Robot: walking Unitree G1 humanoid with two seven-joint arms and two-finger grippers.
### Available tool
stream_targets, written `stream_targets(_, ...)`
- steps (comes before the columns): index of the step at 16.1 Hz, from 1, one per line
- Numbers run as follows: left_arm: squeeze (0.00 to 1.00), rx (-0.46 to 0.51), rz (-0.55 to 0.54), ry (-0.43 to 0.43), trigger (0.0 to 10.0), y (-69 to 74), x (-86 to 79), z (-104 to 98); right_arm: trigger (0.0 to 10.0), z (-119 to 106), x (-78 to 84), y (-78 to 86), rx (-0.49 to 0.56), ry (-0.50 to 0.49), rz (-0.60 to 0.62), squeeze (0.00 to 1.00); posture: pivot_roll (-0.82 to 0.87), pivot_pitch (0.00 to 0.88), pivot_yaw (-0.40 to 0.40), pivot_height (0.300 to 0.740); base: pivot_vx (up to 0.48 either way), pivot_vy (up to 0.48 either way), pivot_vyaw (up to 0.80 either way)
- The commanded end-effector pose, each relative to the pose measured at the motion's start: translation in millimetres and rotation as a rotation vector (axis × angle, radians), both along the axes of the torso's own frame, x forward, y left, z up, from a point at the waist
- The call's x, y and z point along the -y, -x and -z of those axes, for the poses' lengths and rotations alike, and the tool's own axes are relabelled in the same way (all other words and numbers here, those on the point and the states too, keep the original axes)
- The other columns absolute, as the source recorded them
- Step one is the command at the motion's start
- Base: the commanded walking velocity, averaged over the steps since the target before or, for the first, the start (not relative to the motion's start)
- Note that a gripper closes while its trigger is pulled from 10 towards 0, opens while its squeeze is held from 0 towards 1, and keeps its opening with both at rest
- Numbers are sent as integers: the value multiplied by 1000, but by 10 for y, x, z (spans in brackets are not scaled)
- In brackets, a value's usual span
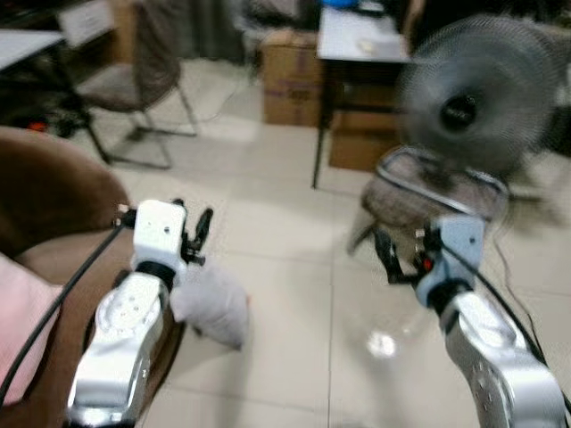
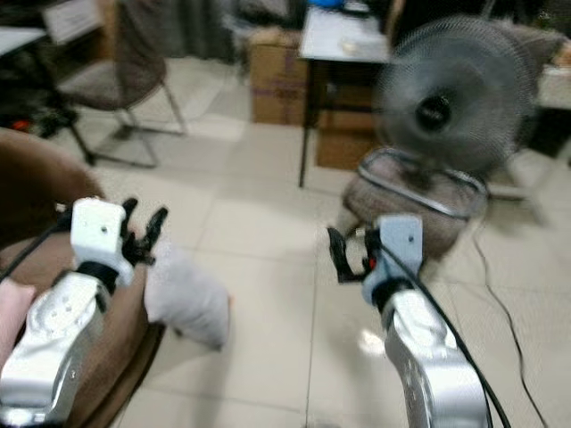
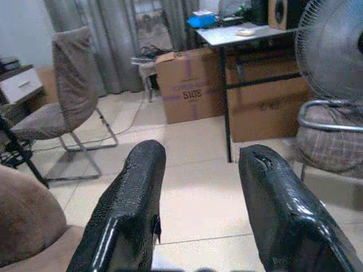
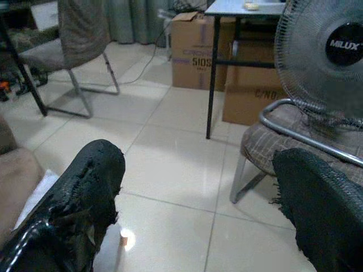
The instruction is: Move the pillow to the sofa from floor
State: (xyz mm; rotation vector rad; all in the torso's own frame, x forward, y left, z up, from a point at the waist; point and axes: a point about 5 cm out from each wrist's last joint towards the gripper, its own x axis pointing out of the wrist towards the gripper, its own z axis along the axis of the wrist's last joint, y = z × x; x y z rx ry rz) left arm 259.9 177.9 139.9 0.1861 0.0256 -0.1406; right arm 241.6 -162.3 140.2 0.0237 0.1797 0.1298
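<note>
A pale grey pillow [image 1: 214, 303] lies on the tiled floor, leaning against the front of the brown sofa [image 1: 53, 196] at my left. My left gripper [image 1: 192, 234] is held well above the pillow. In the left wrist view its two black fingers [image 3: 133, 192] stand apart with nothing between them. My right gripper [image 1: 385, 254] is held out over bare floor well to the right of the pillow. It is open and empty in the right wrist view, where a white corner of the pillow [image 4: 37, 192] shows.
A pink cushion [image 1: 22, 325] lies on the sofa seat. A standing fan [image 1: 473, 98] and a checked metal-frame chair [image 1: 428, 192] are ahead on the right. A table [image 1: 357, 40] with cardboard boxes [image 1: 290, 80] stands behind, and a grey chair [image 1: 134, 80] at back left.
</note>
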Motion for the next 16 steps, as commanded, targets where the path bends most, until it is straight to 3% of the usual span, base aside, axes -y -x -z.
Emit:
stream_targets(1,0,-1,16,-2,10000,-7,48,-2,10000,5,60,7,-8,20,18,0,-13,0,30,740,0,386,-800)
stream_targets(9,0,7,12,-1,10000,-8,45,-9,10000,2,57,0,-5,24,14,0,-12,0,27,740,0,384,-800)
stream_targets(11,0,39,19,26,10000,2,62,-54,10000,-2,57,-4,3,29,15,0,-12,0,27,740,0,0,0)
stream_targets(14,0,-11,10,39,10000,6,47,-11,10000,-5,43,0,8,40,8,0,-10,0,28,740,0,0,0)
stream_targets(15,427,-25,9,60,10000,10,41,0,10000,-5,43,1,10,40,7,0,-10,0,28,740,0,0,0)
stream_targets(16,639,-24,6,61,10000,10,36,-2,10000,-6,41,1,11,38,5,0,-10,0,28,740,0,0,0)
